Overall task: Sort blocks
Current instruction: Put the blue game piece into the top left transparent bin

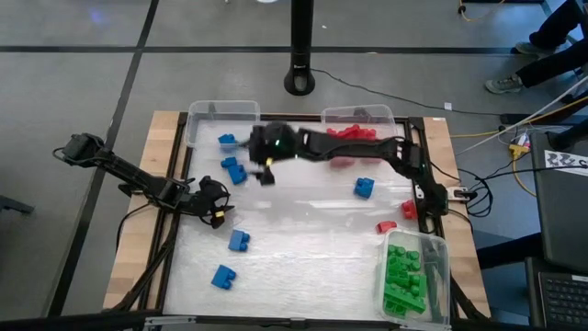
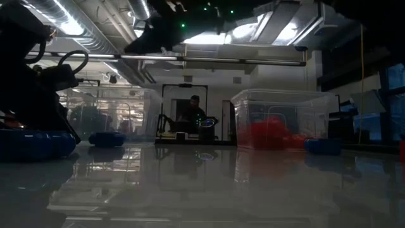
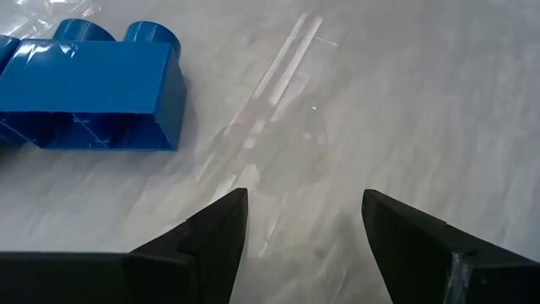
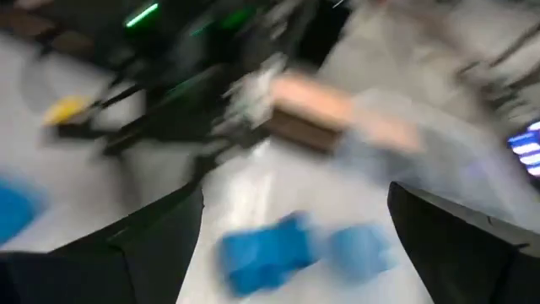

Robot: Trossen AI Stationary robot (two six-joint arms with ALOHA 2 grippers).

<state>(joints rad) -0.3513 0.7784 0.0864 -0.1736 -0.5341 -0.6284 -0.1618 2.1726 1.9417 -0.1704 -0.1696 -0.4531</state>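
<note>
Greens (image 1: 402,272) look done in their bin, but blues (image 1: 239,241) and reds (image 1: 386,226) remain loose on the counter (image 1: 303,248) around it, both arms' jaws spread empty.

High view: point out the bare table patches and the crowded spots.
Bare: the middle of the table, between the left gripper and the green bin. Crowded: the far side, where the right gripper hangs over blue blocks.

place: lab or workshop | signs: ceiling ducts (image 2: 95,35), strip lights (image 2: 66,25), floor cables (image 1: 496,115), laptop (image 1: 560,221), seated person (image 2: 192,114)
</note>
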